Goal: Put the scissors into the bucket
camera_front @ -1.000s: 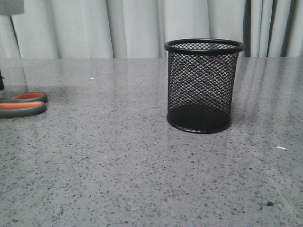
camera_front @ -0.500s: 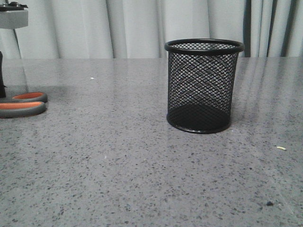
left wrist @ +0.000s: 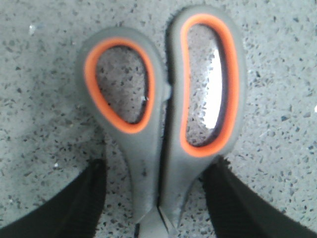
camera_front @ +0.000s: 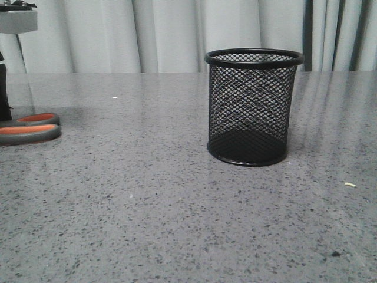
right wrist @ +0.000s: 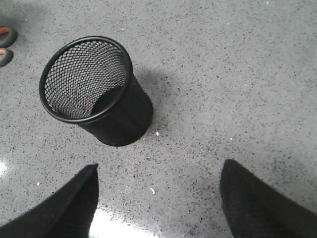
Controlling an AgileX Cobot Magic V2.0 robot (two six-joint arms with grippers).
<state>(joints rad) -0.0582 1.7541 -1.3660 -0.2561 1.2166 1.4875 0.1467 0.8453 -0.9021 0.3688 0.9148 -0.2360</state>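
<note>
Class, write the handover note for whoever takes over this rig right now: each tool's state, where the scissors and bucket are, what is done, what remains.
Left tool: open, its fingers either side of the scissors just below the handles; not visibly gripping.
Right tool: open, holding nothing, hanging above the table near the bucket.
Scissors: flat on the table at the far left, closed.
Bucket: upright and empty, right of centre.
Done: left tool lined up on the scissors.
Left: close, lift, carry to the bucket, drop them in.
</note>
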